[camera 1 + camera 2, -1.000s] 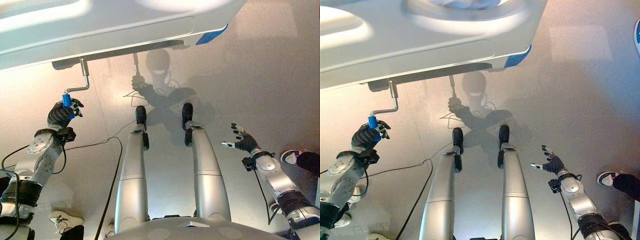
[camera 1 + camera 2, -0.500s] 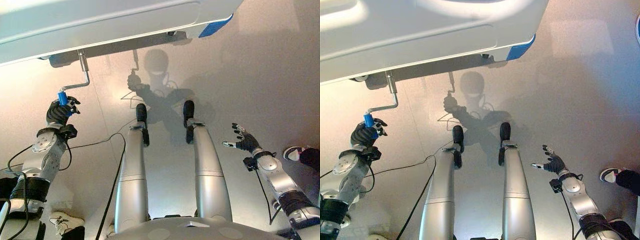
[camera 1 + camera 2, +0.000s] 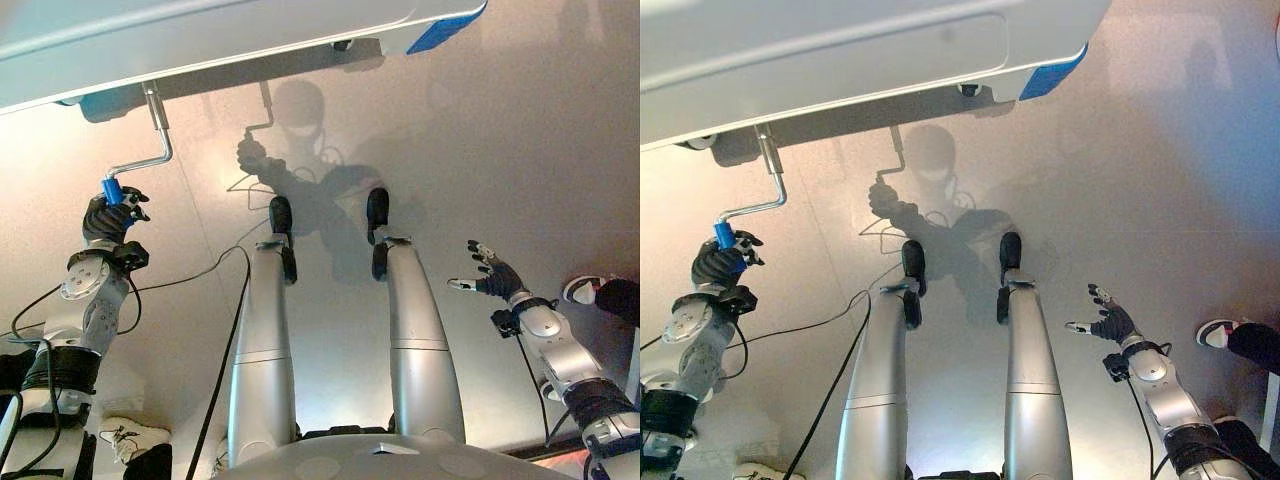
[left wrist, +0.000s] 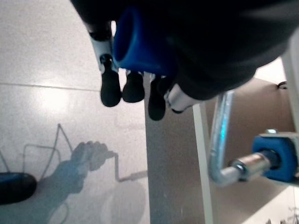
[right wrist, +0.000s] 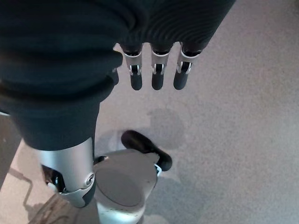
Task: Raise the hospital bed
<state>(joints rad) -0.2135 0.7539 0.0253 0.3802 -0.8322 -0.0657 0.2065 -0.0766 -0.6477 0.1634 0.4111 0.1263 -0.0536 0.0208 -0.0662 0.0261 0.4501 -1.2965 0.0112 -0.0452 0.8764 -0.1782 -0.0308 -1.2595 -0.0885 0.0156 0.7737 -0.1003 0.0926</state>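
Blue plastic caps the grip (image 3: 110,190) of a bent metal crank (image 3: 150,150) at the upper left of the frame, and the left hand (image 3: 105,218) has its fingers (image 4: 111,88) curled round that grip. From there the crank runs up to the underside of the white hospital bed (image 3: 200,40) along the top edge. Lower right, the right hand (image 3: 492,280) hangs over the grey floor (image 3: 520,150), fingers straight and spread, holding nothing.
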